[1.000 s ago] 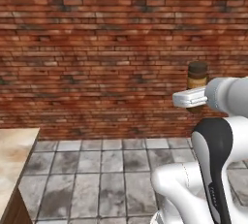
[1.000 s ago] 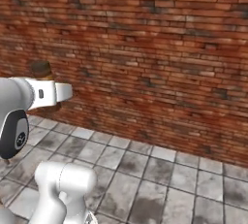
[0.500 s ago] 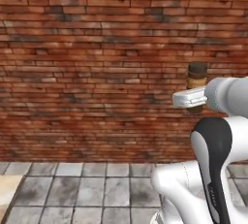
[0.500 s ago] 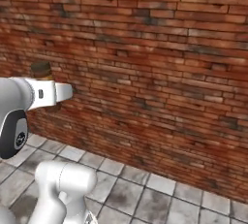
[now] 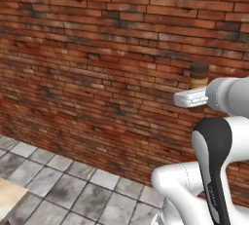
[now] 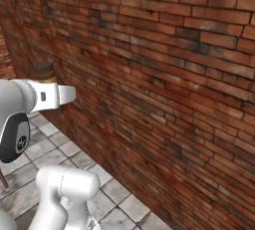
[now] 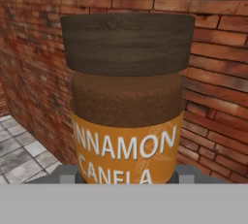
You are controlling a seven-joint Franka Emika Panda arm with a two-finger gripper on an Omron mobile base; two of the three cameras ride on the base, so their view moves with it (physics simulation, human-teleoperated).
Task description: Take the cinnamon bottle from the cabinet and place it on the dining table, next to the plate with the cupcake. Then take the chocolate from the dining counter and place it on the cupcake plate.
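The fingers (image 7: 127,182) pinch the cinnamon bottle (image 7: 127,97) low on its body, its long axis upright, cap above the hand, facing a brick wall (image 5: 97,73).

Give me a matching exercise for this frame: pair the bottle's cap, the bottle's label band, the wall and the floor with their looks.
Things:
1. cap of the cinnamon bottle
2. label band on the bottle
3. wall
4. floor

Looks:
A. grey tiles
B. orange with white letters
C. red-brown brick
D. dark wood grain

Pairs: 1-D, 2-B, 3-C, 4-A. The bottle stands upright in the gripper, whose jaws are closed on it.
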